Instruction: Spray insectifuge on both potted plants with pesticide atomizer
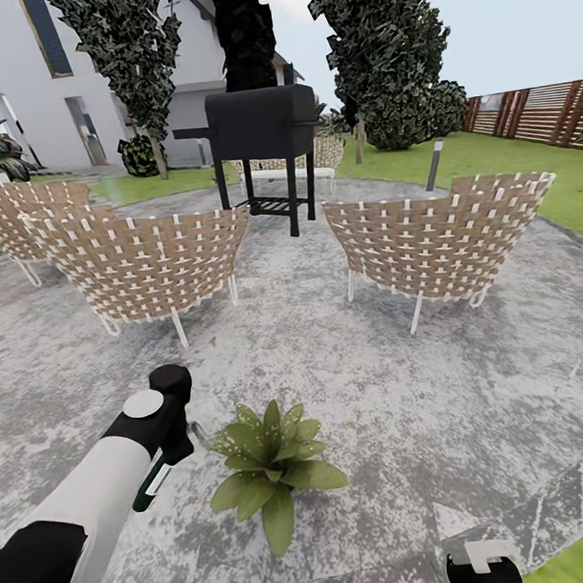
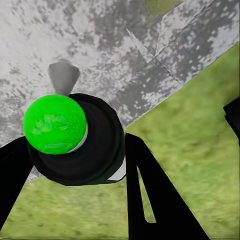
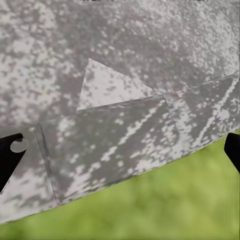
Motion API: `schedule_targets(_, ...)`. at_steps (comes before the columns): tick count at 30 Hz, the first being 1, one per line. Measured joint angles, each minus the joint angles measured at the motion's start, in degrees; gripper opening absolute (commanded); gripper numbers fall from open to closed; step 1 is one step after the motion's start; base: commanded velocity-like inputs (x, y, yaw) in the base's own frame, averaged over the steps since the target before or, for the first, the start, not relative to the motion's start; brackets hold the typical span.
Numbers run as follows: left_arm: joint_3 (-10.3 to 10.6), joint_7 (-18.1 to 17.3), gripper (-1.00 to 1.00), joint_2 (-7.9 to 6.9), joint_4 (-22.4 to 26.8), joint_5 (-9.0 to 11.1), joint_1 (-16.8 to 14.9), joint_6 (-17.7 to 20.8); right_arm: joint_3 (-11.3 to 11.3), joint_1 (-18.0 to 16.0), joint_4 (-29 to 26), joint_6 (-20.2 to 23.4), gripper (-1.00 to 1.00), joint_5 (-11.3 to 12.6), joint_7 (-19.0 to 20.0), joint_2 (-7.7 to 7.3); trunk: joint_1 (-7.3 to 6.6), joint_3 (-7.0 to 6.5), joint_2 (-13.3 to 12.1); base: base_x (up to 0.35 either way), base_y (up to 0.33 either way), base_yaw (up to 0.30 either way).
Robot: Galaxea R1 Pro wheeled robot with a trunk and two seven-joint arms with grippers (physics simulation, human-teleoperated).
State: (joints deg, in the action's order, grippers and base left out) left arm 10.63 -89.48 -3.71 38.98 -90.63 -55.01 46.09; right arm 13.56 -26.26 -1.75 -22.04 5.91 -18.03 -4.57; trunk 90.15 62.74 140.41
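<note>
Left claw: its dark fingers sit tight on either side of the pesticide atomizer, gripping it; the wrist view looks down on the bottle's bright green end, with the pale grey nozzle beyond.
Atomizer in the head view: a dark green sliver with a white label below the left arm's wrist, just beside the plant.
Potted plant: a speckled green rosette on the grey stone patio, to the right of the left claw; its pot is hidden under the leaves.
Right claw: fingertips far apart at the edges of its wrist view, spread wide and empty, over the patio edge and lawn.
Step in hand: bottle picked up; spraying this plant.
Next move: aim the nozzle at the rosette, then find the second plant.
Views compared: the head view adds woven chairs and a black grill; the left wrist view alone shows the grip.
</note>
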Motion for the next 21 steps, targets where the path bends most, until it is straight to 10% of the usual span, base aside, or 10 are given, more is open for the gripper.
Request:
schedule_targets(9,0.01,0.02,-1.0,4.49,0.11,0.05,-0.13,2.19,-0.01,-0.01,0.04,-0.01,1.0,0.0,0.0,0.02,0.0,0.0,0.0,0.0,0.0,0.25)
schedule_targets(18,-0.31,0.03,-1.0,3.97,-0.01,0.69,4.55,2.34,0.0,0.0,0.06,0.0,1.0,-0.08,0.06,-0.11,0.0,0.01,0.0,0.0,0.0,0.018)
schedule_targets(21,-0.55,2.97,-1.0,3.92,-0.08,3.63,7.35,2.35,-0.05,0.0,0.06,0.0,1.0,-0.09,0.0,-0.17,0.0,0.0,0.0,0.0,0.0,0.0)
